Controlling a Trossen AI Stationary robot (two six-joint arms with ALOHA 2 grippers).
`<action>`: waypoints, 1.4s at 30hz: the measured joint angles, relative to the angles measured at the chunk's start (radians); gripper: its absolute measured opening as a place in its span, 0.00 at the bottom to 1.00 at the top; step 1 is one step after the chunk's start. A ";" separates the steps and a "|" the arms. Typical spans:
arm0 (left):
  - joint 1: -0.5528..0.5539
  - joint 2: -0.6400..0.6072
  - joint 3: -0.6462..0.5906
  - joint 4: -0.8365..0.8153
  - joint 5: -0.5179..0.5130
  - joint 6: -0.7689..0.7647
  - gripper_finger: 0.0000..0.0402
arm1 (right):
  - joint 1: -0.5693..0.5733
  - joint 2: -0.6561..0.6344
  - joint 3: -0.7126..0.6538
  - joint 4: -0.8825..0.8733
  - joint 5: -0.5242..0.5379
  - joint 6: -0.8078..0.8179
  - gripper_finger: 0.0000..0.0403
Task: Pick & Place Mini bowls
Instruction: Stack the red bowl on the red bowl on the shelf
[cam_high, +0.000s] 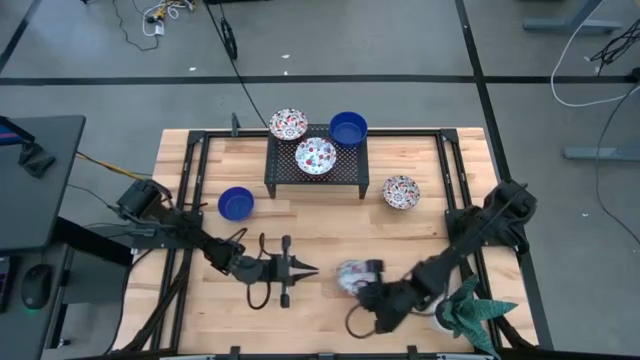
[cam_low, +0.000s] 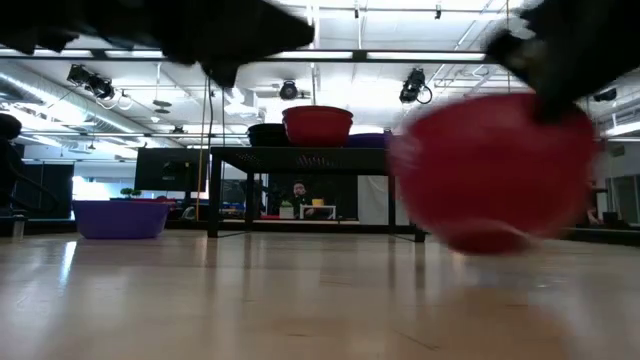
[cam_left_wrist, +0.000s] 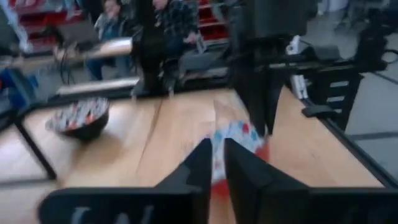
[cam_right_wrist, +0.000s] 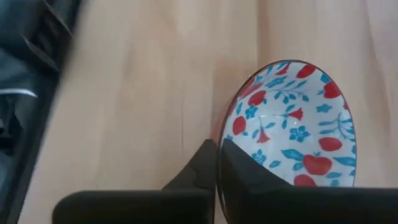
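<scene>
The mini bowls you are after are spread over the desk (cam_high: 420, 240), and the nearest one, a floral bowl (cam_high: 352, 277), is in your right hand (cam_high: 362, 282) at the front of the desk, well in front of the black rack (cam_high: 317, 182). In the right wrist view that hand's two fingers (cam_right_wrist: 205, 163) pinch the rim of the floral bowl (cam_right_wrist: 292, 127), one inside and one outside, with almost no gap between them. The low view shows it as a large blurred red shape (cam_low: 495, 170), its base close over the wood; you cannot tell from here whether it touches.

Your left hand (cam_high: 305, 268) sits just beside it, also in front of the rack, fingers narrow and holding nothing; in its wrist view the fingertips (cam_left_wrist: 202, 158) nearly meet, pointing toward the held bowl (cam_left_wrist: 233, 146).

Farther back, a solid blue bowl (cam_high: 236, 203) rests on the desk by the rack's left legs, and a second floral bowl (cam_high: 401, 192) rests on the desk off the rack's right end.

On top of the rack you have a third floral bowl (cam_high: 316, 157) in the middle, a fourth floral bowl (cam_high: 288, 125) at its far left corner, and another blue bowl (cam_high: 348, 128) at its far right corner.

A potted green plant (cam_high: 470, 312) stands at the near right corner, beside the right arm.
</scene>
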 joint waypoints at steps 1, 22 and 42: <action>-0.007 -0.005 0.007 -0.003 0.003 0.030 0.15 | -0.020 0.000 0.000 0.064 -0.024 -0.076 0.01; -0.069 -0.016 0.600 -1.125 0.284 -0.138 0.56 | -0.122 0.000 0.026 0.355 -0.341 -0.518 0.02; -0.064 -0.016 0.599 -1.244 0.310 -0.159 0.37 | -0.123 0.000 0.027 0.373 -0.306 -0.544 0.02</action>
